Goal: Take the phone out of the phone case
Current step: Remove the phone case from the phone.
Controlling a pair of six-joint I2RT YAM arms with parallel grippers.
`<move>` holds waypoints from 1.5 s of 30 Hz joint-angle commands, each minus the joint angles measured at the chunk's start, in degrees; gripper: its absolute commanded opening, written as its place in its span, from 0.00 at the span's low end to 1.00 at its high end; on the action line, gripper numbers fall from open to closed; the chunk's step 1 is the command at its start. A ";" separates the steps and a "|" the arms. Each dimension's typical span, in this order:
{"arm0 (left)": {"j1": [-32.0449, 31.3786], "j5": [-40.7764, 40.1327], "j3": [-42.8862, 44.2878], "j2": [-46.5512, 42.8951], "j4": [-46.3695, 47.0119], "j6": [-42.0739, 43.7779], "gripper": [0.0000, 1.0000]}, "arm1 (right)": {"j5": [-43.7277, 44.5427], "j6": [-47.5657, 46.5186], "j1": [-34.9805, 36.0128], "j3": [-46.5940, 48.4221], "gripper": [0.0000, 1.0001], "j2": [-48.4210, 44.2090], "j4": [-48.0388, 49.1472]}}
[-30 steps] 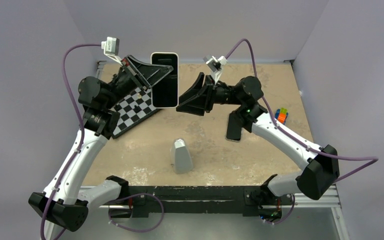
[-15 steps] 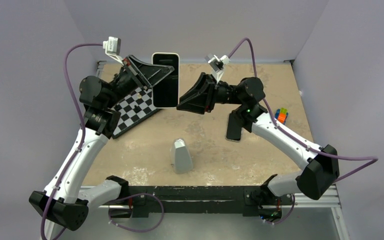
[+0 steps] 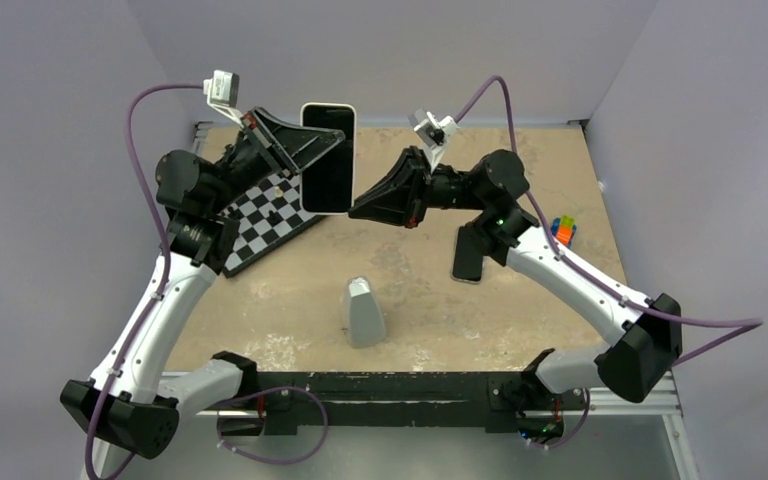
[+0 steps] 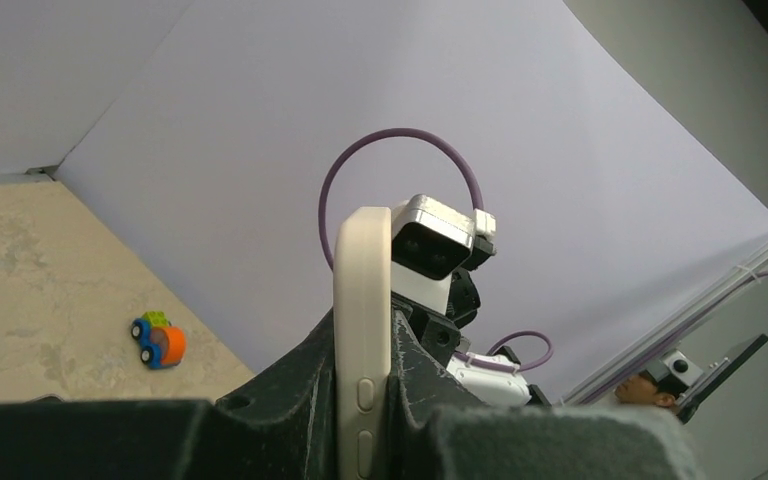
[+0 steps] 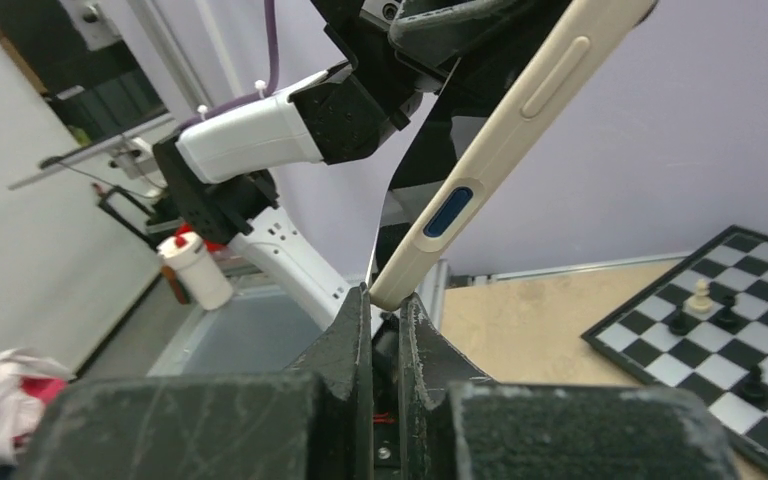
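The phone shows its glossy black screen, framed by the pale rim of the phone case, and is held upright above the back of the table. My left gripper is shut across it from the left; in the left wrist view the case's pale edge stands between my left gripper's jaws. My right gripper is at the lower right corner. In the right wrist view my right gripper is pinched on the case's corner, with the black screen beside the rim.
A chessboard with pieces lies under the left arm. Another black phone lies under the right arm. A grey tapered block stands mid-front. A small colourful toy is at the right, also in the left wrist view.
The cased phone and the left gripper have stayed in place. The right gripper has closed and stays at the phone's lower right corner.
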 commanded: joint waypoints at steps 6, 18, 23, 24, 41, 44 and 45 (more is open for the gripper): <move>-0.98 2.20 2.03 1.63 14.98 -20.33 0.00 | 21.38 -29.38 1.40 2.69 0.00 -0.59 -17.42; -0.99 6.03 4.19 2.30 19.91 -21.07 0.00 | 28.17 -38.18 1.40 7.12 0.00 4.20 -25.23; -0.99 7.62 4.85 2.99 22.73 -21.49 0.00 | 28.54 -37.75 1.36 7.64 0.00 6.30 -25.62; -1.01 8.29 5.46 3.03 22.82 -20.99 0.00 | 28.59 -37.70 1.29 7.30 0.00 6.82 -25.10; -1.30 9.78 6.86 6.89 33.09 -31.95 0.00 | 36.47 -51.66 0.58 9.40 0.00 9.09 -29.99; -1.34 10.04 7.05 7.84 33.56 -34.15 0.00 | 39.73 -59.63 2.46 7.32 0.00 7.64 -30.30; -1.34 10.21 7.23 8.07 33.48 -34.40 0.00 | 40.74 -61.24 3.00 7.43 0.00 7.64 -30.88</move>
